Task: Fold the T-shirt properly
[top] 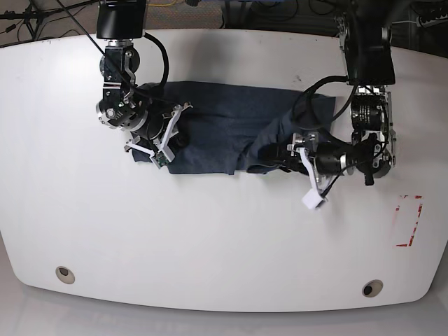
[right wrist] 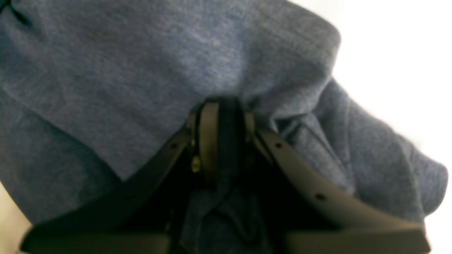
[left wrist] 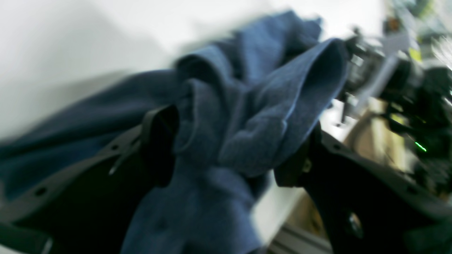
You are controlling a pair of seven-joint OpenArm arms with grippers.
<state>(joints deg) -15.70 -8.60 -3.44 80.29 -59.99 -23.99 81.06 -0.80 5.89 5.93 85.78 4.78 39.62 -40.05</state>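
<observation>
The dark navy T-shirt (top: 217, 133) lies crumpled across the back middle of the white table (top: 224, 231), with its right part folded over toward the centre. My right gripper (right wrist: 222, 106) is shut on a fold of the T-shirt (right wrist: 141, 70) at its left edge, and it shows in the base view on the left side. My left gripper (left wrist: 229, 155) stands with its jaws wide apart, and a loose bunch of the T-shirt (left wrist: 247, 106) fills the gap between them. In the base view the left gripper (top: 280, 155) sits at the shirt's right front edge. The left wrist view is blurred.
A red tape mark (top: 408, 222) sits near the table's right edge. Two round holes (top: 64, 274) (top: 372, 288) lie near the front edge. Cables run along the back. The other arm (left wrist: 388, 77) shows blurred behind the cloth in the left wrist view.
</observation>
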